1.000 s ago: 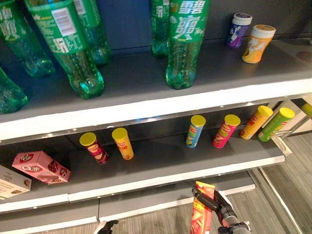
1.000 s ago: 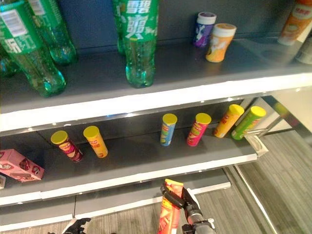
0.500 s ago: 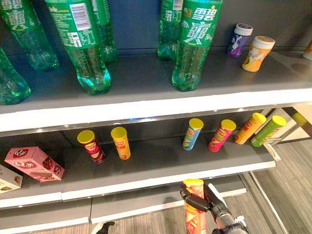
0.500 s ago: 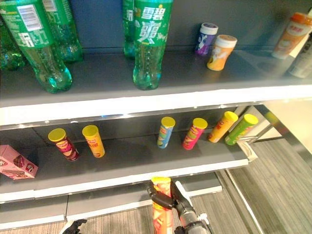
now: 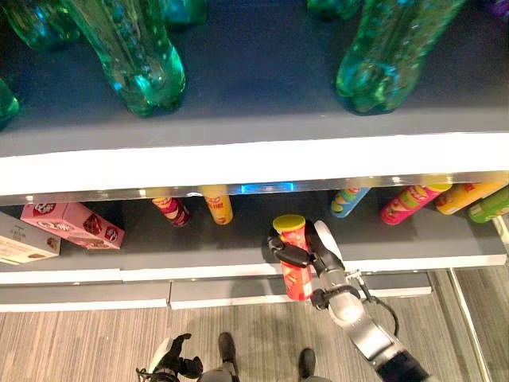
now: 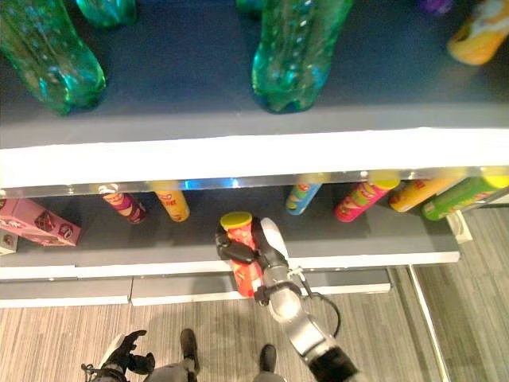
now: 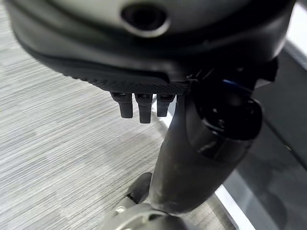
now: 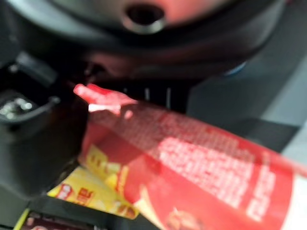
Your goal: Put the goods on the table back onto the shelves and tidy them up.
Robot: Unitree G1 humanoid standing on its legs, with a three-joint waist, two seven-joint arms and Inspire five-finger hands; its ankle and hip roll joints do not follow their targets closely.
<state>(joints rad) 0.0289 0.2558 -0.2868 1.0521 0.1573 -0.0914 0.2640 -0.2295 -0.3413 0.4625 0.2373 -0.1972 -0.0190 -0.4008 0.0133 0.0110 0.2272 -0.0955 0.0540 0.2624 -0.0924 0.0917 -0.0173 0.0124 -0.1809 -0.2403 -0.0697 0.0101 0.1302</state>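
My right hand (image 5: 316, 256) is shut on a red chip can (image 5: 296, 267) with a yellow lid. It holds the can upright in front of the middle shelf's front edge (image 5: 199, 273), level with the gap between the yellow can (image 5: 219, 208) and the blue can (image 5: 347, 201). In the right wrist view the red can (image 8: 201, 167) lies across the palm with fingers round it. My left hand (image 5: 171, 362) hangs low near the floor, its fingers (image 7: 139, 105) relaxed and holding nothing.
The middle shelf also carries a dark red can (image 5: 172, 212), a pink can (image 5: 406, 204), an orange can (image 5: 465, 196) and a green can (image 5: 488, 210). A pink box (image 5: 75, 226) and a white box (image 5: 24, 243) lie at its left. Green bottles (image 5: 139, 56) stand on the upper shelf (image 5: 254, 159).
The camera has tipped down and moved closer to the shelves. My right hand has lifted the red can from below the shelf up to the middle shelf's front edge.
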